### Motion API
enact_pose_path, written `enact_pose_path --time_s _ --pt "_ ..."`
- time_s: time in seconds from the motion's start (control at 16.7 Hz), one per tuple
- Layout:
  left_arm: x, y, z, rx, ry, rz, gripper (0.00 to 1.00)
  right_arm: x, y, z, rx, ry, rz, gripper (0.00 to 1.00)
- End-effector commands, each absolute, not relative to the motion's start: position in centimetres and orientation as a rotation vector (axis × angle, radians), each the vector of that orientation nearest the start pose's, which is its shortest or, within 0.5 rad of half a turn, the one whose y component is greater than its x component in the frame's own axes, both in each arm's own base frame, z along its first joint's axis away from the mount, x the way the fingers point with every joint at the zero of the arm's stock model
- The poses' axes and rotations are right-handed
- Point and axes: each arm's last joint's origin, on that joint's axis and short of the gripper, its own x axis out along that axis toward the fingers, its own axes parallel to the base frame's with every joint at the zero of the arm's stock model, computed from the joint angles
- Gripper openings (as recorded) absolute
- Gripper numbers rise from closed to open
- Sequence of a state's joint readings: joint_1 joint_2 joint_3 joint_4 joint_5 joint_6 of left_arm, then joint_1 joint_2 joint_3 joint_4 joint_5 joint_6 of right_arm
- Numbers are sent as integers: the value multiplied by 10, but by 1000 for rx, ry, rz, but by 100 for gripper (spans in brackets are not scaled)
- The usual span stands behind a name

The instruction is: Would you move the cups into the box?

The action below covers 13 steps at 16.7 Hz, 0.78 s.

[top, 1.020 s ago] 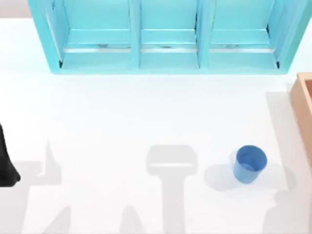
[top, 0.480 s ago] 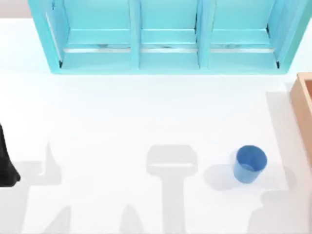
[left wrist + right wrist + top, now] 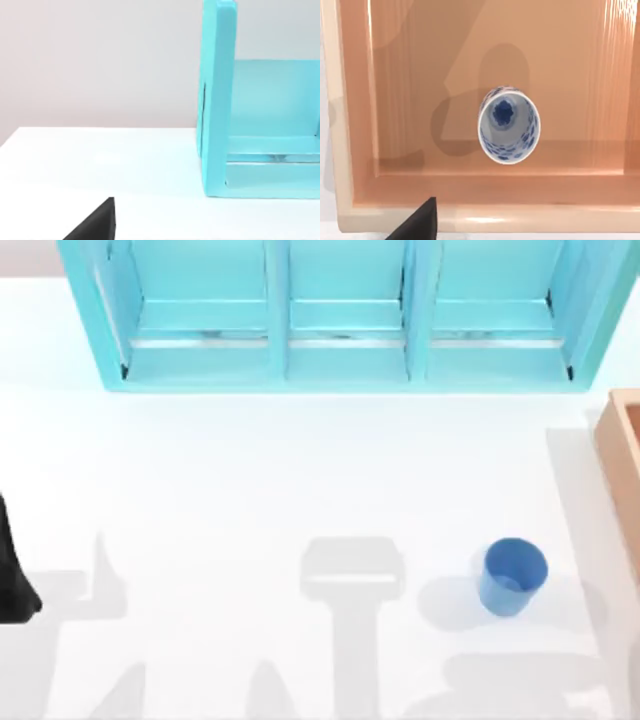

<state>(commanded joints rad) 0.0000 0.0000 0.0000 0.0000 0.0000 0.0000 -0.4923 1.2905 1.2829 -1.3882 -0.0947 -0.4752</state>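
Top view: blue cup (image 3: 513,576), plain and tapered, stands upright on the smooth white table (image 3: 250,480), toward the right and well apart from the box (image 3: 622,455), whose tan wood wall shows at the right edge. Turquoise shelf (image 3: 345,315) with three bays runs along the far side. Left arm (image 3: 12,570) is a dark shape parked at the left edge.

Left wrist view: flat end panel of the shelf (image 3: 217,100) stands on the white tabletop; a black finger tip (image 3: 97,222) shows at the frame edge, opening cannot be told.

Right wrist view: narrow white cup (image 3: 508,125) with blue speckles stands upright on the box floor (image 3: 420,75), clear of the straight walls. A black finger tip (image 3: 420,222) hangs over the near rim, touching nothing visible; its spread cannot be told.
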Motion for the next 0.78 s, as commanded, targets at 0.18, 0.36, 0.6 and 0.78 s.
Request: enact_pose_path --time_s 0.18,0.36,0.6,0.78 --pt "106 -1 160 0 0 0 100 192 -97 316 10 1372 -6 100" --pt "106 -1 160 0 0 0 100 195 -95 315 10 1373 -4 100" --pt "106 -1 160 0 0 0 100 221 -71 311 17 1397 17 100" --pt "106 -1 160 0 0 0 100 248 -31 303 11 1431 47 100"
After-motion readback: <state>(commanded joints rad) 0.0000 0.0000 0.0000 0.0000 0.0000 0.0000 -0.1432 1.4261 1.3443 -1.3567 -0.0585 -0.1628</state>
